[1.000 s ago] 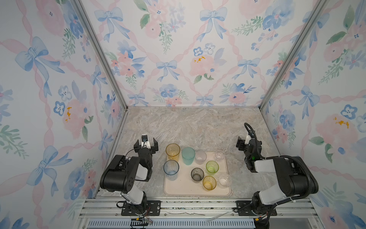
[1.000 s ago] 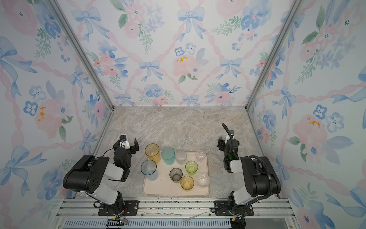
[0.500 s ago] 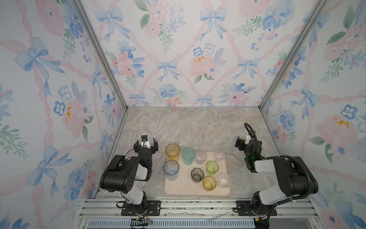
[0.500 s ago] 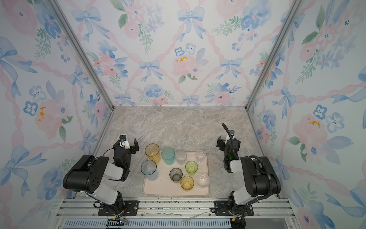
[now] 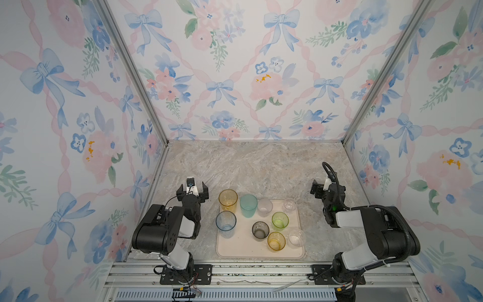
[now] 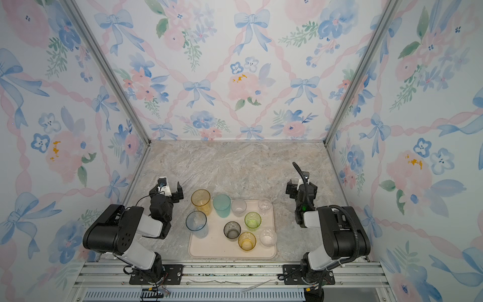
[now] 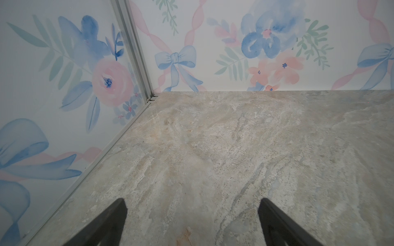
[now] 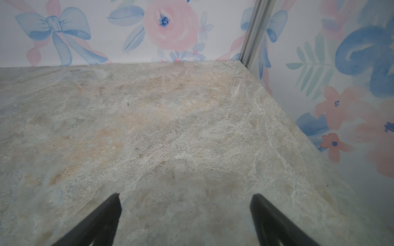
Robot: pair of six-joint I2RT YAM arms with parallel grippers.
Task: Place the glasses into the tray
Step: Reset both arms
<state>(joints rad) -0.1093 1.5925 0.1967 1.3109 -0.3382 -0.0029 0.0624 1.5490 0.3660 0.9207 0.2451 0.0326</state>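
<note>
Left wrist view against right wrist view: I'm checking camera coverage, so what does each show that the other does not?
Only the left wrist view: the left gripper, jaws open with nothing between them, and the left rear corner post of the enclosure.
Only the right wrist view: the right gripper, likewise open and empty, and the right rear corner post.
Both: the marble tabletop ahead of the fingers and the floral wallpaper behind it. Neither shows the tray or the glasses.
</note>
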